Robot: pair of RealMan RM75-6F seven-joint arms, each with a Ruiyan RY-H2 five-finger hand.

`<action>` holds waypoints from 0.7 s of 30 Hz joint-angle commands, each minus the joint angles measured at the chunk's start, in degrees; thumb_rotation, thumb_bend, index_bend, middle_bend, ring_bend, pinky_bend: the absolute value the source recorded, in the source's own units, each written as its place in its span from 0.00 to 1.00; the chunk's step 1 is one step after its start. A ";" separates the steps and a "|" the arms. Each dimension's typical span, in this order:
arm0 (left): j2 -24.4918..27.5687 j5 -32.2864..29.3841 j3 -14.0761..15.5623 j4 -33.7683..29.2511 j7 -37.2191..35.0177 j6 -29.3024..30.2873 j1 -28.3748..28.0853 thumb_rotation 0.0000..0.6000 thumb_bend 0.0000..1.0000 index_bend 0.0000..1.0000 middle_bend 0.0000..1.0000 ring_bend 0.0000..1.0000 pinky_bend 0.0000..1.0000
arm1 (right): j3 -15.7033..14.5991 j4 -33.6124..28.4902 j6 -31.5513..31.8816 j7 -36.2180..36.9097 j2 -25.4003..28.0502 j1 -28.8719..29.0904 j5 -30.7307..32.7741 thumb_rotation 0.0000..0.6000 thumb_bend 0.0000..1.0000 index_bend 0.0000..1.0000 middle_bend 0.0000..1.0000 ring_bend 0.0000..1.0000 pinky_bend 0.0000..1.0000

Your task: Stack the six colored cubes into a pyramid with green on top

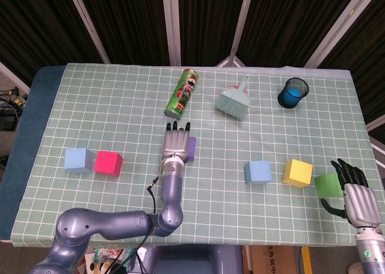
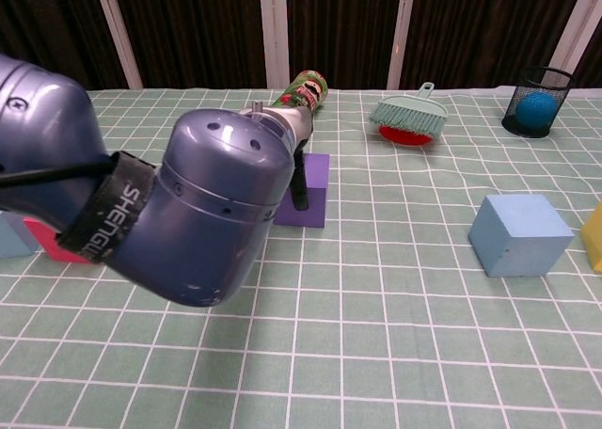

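Note:
My left hand [image 1: 175, 143] lies flat near the table's middle with its fingers stretched out. It touches the left side of the purple cube [image 1: 192, 148], and a dark finger crosses the front of the purple cube [image 2: 313, 186] in the chest view. A light blue cube [image 1: 77, 159] and a red cube [image 1: 108, 163] sit side by side at the left. At the right stand a blue cube [image 1: 258, 172], a yellow cube [image 1: 298, 172] and a green cube [image 1: 328, 184]. My right hand [image 1: 356, 196] is spread just right of the green cube and holds nothing.
A green chips can [image 1: 182, 93] lies behind the left hand. A teal dustpan brush [image 1: 234, 100] and a black mesh cup [image 1: 293, 92] holding a blue ball sit at the back. My left forearm [image 2: 188, 222] fills the left of the chest view.

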 commanded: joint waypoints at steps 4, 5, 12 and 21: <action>0.69 -0.47 0.22 -1.36 0.19 -0.39 0.41 1.00 0.13 0.00 0.16 0.01 0.03 | -0.08 0.03 0.09 -0.02 0.01 -0.03 -0.19 1.00 0.27 0.00 0.00 0.00 0.00; 0.86 -0.51 0.25 -1.68 0.14 -0.42 0.52 1.00 0.13 0.00 0.15 0.01 0.03 | -0.08 0.03 0.10 -0.02 0.02 -0.03 -0.21 1.00 0.27 0.00 0.00 0.00 0.00; 2.88 -0.58 0.90 -5.05 -0.42 -0.23 2.10 1.00 0.12 0.00 0.15 0.00 0.03 | -0.13 0.05 0.10 -0.12 0.04 -0.05 -0.22 1.00 0.27 0.00 0.00 0.00 0.00; 6.98 -1.67 3.08 -10.17 -0.57 0.05 5.40 1.00 0.12 0.00 0.21 0.00 0.03 | -0.19 0.07 0.19 -0.54 -0.14 -0.02 -0.34 1.00 0.27 0.00 0.00 0.00 0.00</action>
